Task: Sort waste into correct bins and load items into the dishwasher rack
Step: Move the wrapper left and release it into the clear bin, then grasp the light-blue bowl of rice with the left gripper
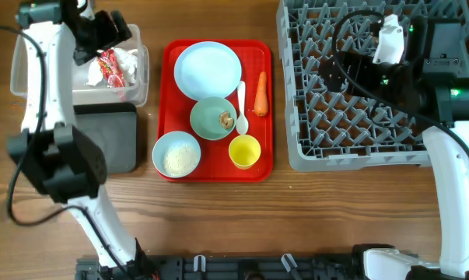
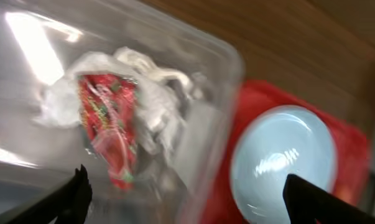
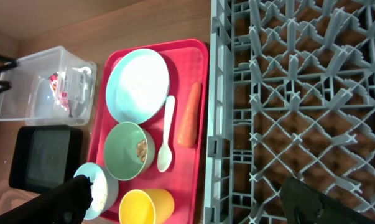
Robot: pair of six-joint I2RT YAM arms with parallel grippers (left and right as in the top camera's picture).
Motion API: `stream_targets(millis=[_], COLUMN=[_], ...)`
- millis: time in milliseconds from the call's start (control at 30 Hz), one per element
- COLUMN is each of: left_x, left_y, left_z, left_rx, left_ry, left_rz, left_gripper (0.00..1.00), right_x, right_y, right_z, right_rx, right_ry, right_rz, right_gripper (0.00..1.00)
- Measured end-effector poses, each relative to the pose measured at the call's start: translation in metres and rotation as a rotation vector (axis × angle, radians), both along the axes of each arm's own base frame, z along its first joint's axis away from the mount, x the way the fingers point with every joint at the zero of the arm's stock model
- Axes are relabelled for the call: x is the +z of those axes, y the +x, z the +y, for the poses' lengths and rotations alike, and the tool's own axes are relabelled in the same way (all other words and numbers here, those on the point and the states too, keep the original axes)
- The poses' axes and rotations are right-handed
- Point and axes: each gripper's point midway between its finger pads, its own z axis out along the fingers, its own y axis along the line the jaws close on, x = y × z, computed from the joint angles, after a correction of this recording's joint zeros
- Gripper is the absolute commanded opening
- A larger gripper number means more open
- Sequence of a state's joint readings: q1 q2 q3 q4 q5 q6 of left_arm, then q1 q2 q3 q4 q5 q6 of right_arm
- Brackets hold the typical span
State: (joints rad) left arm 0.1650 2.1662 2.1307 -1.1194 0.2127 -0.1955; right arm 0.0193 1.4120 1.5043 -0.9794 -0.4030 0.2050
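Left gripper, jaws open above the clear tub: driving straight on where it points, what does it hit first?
Probably the crumpled wrapper and tissue lying in the clear tub, slightly left of the left gripper centre line. The tub's wall is close too, and blur leaves depth unclear.

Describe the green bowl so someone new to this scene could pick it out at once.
Find the red tray left of the big grey rack. The green bowl sits near its centre, between the blue plate and the blue bowl, left of the white spoon. It is the only green dish and holds a brown scrap, while the blue bowl holds rice.
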Motion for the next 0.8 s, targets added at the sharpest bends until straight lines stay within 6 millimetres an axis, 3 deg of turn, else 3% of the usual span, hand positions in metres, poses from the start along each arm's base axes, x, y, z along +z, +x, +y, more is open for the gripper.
stream_targets(millis=[33, 133, 200, 300, 500, 667, 800], left_x=[0.034, 0.073, 0.084, 0.073, 0.056, 0.039, 0.01], left_y=[-0.017, -0.05, -0.068, -0.095, -0.132, -0.157, -0.172], left_z=[-0.022, -0.068, -0.1, -0.15, -0.204, -0.222, -0.218], left_rx=[-0.074, -0.242, -0.354, -0.527, -0.71, -0.728, -0.608], left_ry=[-0.039, -0.096, -0.118, -0.113, 0.015, 0.086, 0.119], left_rz=[-0.034, -0.054, -0.045, 0.036, 0.136, 0.235, 0.356], left_gripper=[1.0, 1.0, 1.0, 1.0, 0.9, 0.85, 0.85], right_x=[0.0, 0.0, 0.0, 0.0, -0.001, -0.003, -0.003], right_y=[0.0, 0.0, 0.0, 0.0, -0.001, -0.003, -0.003], right_z=[0.0, 0.0, 0.0, -0.001, -0.001, -0.001, -0.001], right_rx=[0.0, 0.0, 0.0, -0.002, -0.003, -0.005, -0.005], right_ry=[0.0, 0.0, 0.0, -0.003, -0.003, -0.006, -0.006], right_rz=[0.001, 0.0, 0.001, 0.0, 0.005, 0.019, 0.02], right_gripper=[1.0, 1.0, 1.0, 1.0, 1.0, 1.0, 1.0])
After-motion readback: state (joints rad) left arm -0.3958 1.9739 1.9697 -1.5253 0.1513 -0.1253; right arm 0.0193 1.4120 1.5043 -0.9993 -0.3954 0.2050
